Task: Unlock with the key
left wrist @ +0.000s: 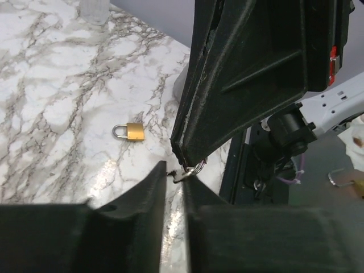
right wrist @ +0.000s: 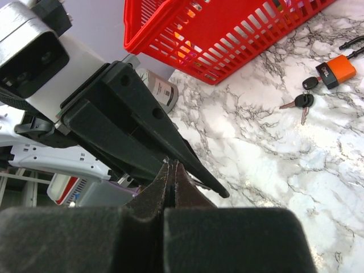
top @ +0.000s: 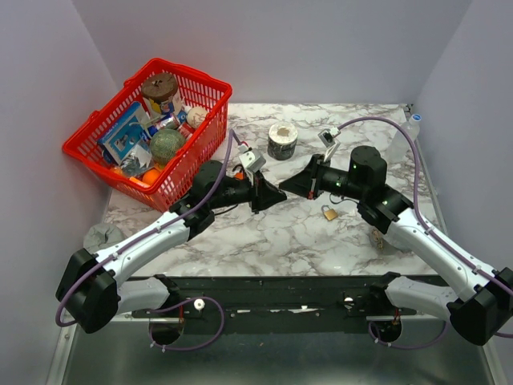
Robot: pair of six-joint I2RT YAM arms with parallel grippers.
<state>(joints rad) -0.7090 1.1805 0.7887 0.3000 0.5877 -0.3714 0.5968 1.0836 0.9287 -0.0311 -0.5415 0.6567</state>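
My right gripper (right wrist: 172,165) is shut on the key (left wrist: 181,173), a tiny thing with a silvery ring, held above the marble table. Only its ring and a small end show at the right fingertips in the left wrist view. My left gripper (left wrist: 175,170) meets the right gripper (left wrist: 183,159) tip to tip. Its jaws stand a narrow gap apart, with the key's end between their tips. In the top view the two grippers (top: 272,196) (top: 290,188) touch at mid-table. The small brass padlock (top: 329,212) lies shut on the table under the right arm, also seen in the left wrist view (left wrist: 129,131).
An orange-and-black padlock (right wrist: 335,69) lies with two black-headed keys (right wrist: 301,102) near the red basket (top: 88,147), which is full of items at the back left. A small roll (top: 282,140) stands behind the grippers. A clear bottle (top: 411,124) stands at the back right.
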